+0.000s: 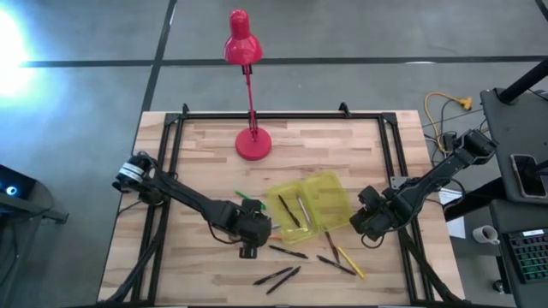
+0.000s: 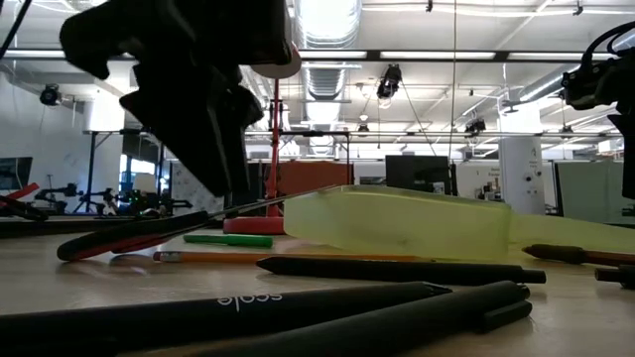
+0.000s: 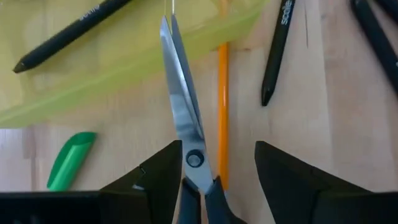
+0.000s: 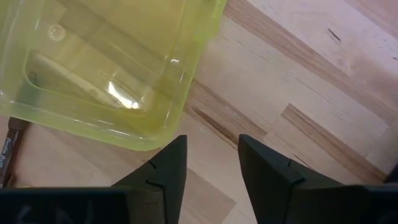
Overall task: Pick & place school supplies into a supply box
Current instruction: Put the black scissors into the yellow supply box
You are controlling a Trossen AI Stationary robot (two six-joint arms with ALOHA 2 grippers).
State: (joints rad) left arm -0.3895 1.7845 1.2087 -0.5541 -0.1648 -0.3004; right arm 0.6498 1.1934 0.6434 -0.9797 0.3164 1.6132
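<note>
Two dark jointed arms, the left arm (image 1: 184, 198) banded silver, end in blocky black fingers (image 3: 158, 180).

My left arm reaches in from the left edge toward the middle, elbow low, its wrist bent down; the left gripper (image 1: 249, 242) points at the tabletop, jaws partly open, one finger (image 3: 158, 177) on each side. My right arm comes in from the right edge, angled inward, and the right gripper (image 1: 370, 224) hangs low with jaws parted.
</note>
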